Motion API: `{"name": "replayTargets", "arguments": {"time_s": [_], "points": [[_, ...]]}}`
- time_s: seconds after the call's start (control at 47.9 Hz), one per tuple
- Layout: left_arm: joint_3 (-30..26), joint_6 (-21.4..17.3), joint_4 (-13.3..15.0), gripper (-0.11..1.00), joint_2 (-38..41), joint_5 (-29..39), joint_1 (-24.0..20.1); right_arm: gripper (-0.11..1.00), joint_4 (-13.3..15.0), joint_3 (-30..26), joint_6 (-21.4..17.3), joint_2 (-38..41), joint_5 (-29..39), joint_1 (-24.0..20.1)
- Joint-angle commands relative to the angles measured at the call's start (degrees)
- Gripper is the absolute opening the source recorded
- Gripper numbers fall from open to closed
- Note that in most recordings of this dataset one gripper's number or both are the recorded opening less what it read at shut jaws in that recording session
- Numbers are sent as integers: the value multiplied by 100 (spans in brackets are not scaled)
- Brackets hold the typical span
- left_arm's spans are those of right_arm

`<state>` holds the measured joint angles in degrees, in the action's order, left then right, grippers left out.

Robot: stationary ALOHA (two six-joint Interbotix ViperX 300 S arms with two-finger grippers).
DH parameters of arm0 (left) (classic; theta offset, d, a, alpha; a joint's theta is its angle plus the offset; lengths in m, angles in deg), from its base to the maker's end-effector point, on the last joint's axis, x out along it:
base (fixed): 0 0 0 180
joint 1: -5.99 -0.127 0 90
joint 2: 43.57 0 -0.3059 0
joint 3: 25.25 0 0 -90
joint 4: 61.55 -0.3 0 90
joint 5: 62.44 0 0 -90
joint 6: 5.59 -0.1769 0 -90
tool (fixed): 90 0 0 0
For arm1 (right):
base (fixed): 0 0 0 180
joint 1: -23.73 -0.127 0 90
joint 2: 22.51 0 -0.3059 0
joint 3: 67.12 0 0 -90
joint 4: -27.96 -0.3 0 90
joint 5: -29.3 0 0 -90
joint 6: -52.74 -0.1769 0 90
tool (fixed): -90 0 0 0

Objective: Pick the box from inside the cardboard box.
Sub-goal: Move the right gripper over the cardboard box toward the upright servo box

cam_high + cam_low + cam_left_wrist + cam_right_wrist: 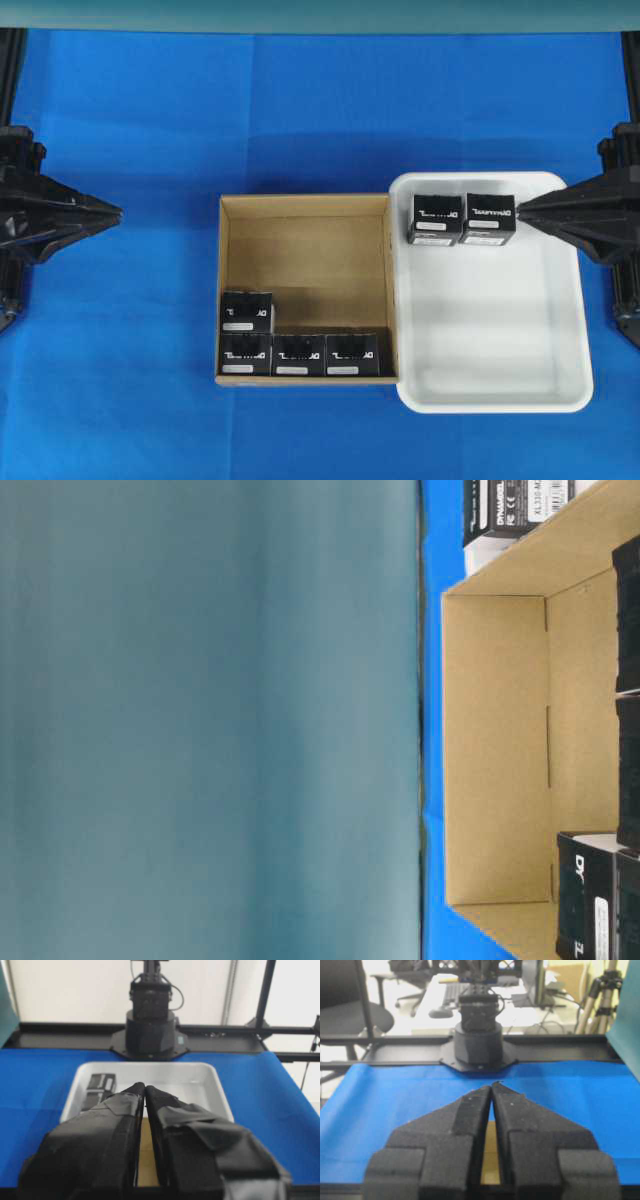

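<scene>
Both the left gripper (pixel 118 212) and the right gripper (pixel 522 210) have their jaws pressed together on nothing, parked well apart from the cardboard box (pixel 305 203), where four black boxes sit packed along the near wall and near-left corner, the box (pixel 246 312) likeliest to be picked standing behind the row. They touch one another and the walls, so closing fingers could jam or drag a neighbour (two more lie in the white tray (pixel 490 400)). The table-level view is turned sideways and cuts the carton off, and each wrist view is mostly blocked by its own fingers
</scene>
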<state>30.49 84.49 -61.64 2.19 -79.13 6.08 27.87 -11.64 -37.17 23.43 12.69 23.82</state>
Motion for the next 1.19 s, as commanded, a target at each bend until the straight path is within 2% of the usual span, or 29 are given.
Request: {"name": "replayTargets", "arguments": {"time_s": [0.0, 0.042, 0.104, 0.23, 0.501, 0.815, 1.044, 1.17], "points": [[-79, 105, -88, 14, 53, 211, -9, 14, -70, -26, -79, 79, -9, 26], [-114, 132, -88, 14, 35, 387, 0, 15, -176, -44, -105, 105, 88, 26], [-167, 141, -97, 5, -9, 580, 0, 9, -343, -149, -220, 158, 466, 18], [-255, 132, -88, -4, -149, 984, 9, 1, -360, -422, -431, 281, 1143, 18], [-334, 132, -88, -6, -422, 1767, 9, 1, -369, -1230, -677, 861, 2285, 0], [-475, 149, -97, -6, -563, 2593, 9, 1, -396, -2813, -879, 2575, 4131, -149], [-519, 149, -97, -6, -677, 2936, 9, 1, -466, -4263, -932, 4069, 5651, -141], [-519, 149, -97, -6, -677, 3015, 0, 1, -466, -5229, -879, 4816, 6653, -141]]}}
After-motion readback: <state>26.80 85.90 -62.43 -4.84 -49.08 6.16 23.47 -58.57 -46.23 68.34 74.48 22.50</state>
